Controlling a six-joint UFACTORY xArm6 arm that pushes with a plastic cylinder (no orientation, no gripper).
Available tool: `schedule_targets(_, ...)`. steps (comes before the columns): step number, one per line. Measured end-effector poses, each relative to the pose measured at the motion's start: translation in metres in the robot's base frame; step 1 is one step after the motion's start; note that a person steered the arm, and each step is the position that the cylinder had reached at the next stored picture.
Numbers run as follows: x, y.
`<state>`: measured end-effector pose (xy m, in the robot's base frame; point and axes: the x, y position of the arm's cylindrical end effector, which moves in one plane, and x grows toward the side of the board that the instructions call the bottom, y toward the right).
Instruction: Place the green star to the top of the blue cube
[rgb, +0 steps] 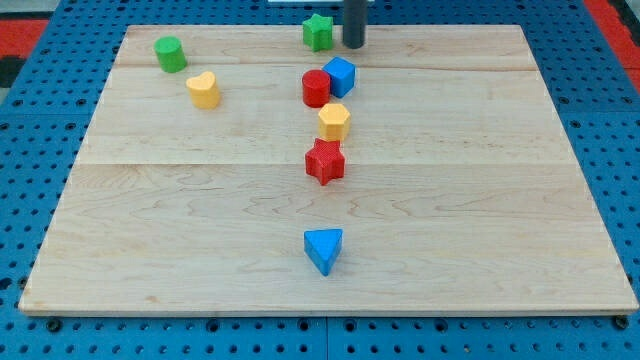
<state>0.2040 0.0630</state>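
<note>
Tip (354, 46) of my rod, no claw on this rig so nothing to clench or release, sits at the board's 12 o'clock edge, just beside the green star (318, 32), at the star's 3 o'clock; can't tell if they touch. Green star is near the top edge of the wooden board (150, 230), at about 11 o'clock from the blue cube (340, 76), a small gap between them. My tip is at 12 o'clock of the blue cube, close. Red cylinder (316, 88) touches the cube at its 9 o'clock. Yellow hexagon block (334, 121) just below those, red star (325, 161) at its 6 o'clock, near. Blue triangle (323, 249) further down at 6 o'clock, well apart. Green cylinder (170, 54) and yellow heart (203, 90) sit toward 10 o'clock of the board, near each other.
</note>
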Motion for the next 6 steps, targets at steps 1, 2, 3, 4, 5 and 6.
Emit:
schedule_targets(1,-0.012,0.002)
schedule_targets(2,-0.007,-0.043)
schedule_targets(3,0.035,-0.071)
schedule_targets(4,0.078,-0.08)
schedule_targets(5,0.061,-0.138)
schedule_targets(6,-0.01,-0.177)
